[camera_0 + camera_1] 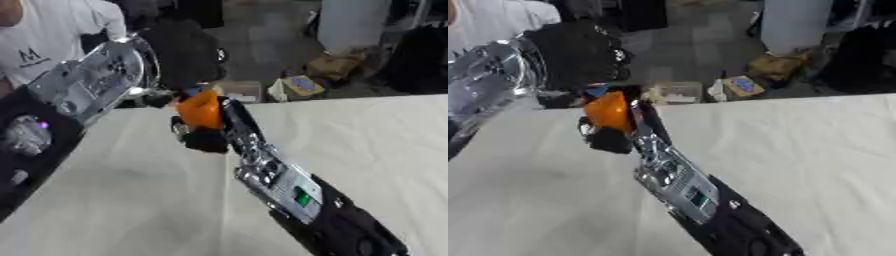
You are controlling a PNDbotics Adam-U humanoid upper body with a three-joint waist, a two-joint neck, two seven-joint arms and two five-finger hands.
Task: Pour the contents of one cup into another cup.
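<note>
An orange cup (199, 109) is held above the white table (367, 145), near its far edge. My right hand (208, 139) is shut on it, dark fingers wrapped round its lower part and right side. The right forearm runs up from the lower right. Just above the cup's rim shows a small blue thing (597, 91), mostly hidden, so I cannot make out what it is. My left hand (579, 52) is a dark mass directly over that blue thing, at the end of the silver forearm coming in from the left.
Beyond the table's far edge lie cardboard boxes (325, 67) and a small box (241, 90) on the floor. A white cylinder (354, 22) stands at the back right. A person in a white shirt (44, 35) stands at the top left.
</note>
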